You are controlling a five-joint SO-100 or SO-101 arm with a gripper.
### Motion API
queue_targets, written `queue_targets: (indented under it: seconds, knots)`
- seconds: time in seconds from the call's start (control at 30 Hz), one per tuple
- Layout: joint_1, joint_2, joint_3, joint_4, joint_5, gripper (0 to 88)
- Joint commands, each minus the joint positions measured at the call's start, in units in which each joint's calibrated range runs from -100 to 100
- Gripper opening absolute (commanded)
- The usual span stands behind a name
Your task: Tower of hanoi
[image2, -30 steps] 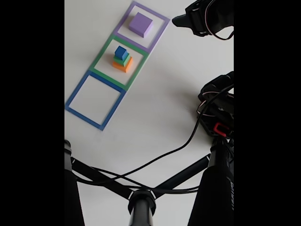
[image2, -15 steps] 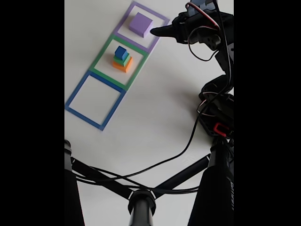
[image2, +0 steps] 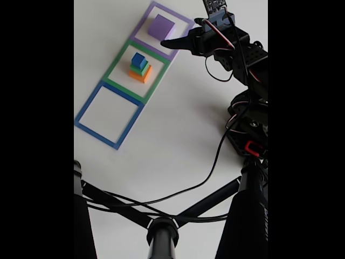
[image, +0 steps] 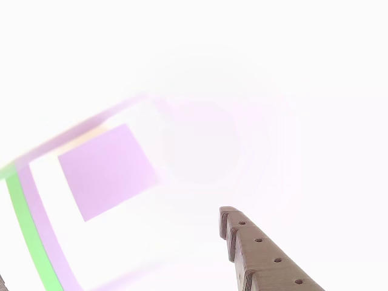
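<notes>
In the fixed view, the black two-finger gripper (image2: 168, 43) hovers just right of the plain purple square block (image2: 161, 27); whether its jaws are spread cannot be told.

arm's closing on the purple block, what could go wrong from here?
1. The end effector still has to come down over the purple block; a fingertip could shove it out of the purple square instead of straddling it.
2. The stack in the green square sits just beside the approach path, so drift could topple it.
3. The other view is washed out, and alignment may be hard to judge.
</notes>
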Motion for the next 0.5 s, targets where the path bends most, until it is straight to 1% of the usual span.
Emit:
queue_targets:
  seconds: [0.0, 0.27, 0.47]
  knots:
    - [-0.4, 6.4, 0.0, -10.5, 0.6, 47.6]
    - [-0.2, 19.9, 0.7, -26.7, 0.6, 47.2]
    - [-0.2, 30.0, -0.6, -36.7, 0.6, 46.5]
